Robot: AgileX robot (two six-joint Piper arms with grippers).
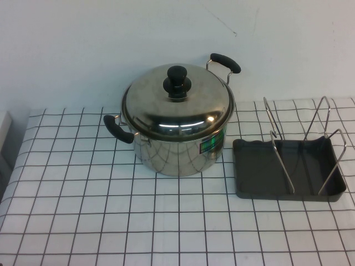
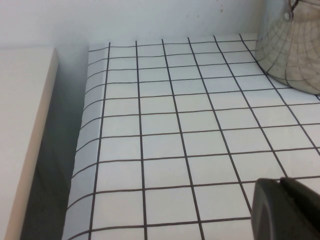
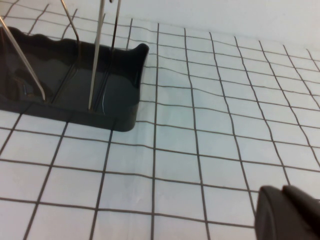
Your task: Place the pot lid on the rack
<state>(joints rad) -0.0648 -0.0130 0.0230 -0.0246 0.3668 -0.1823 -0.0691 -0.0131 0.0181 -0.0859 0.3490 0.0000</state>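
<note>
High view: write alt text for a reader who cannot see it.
A shiny steel pot lid with a black knob sits on a two-handled steel pot on a grid-patterned tablecloth. To the pot's right, apart from it, stands an empty dark grey rack with upright wire loops. Neither the left gripper nor the right gripper appears in this view.

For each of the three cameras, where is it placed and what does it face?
High view: raised, angled down at pot lid, pot, rack; no arms visible.
Left wrist view: on left arm, facing cloth; left gripper at corner.
Right wrist view: on right arm; right gripper at corner.
Shared: pot, rack.
</note>
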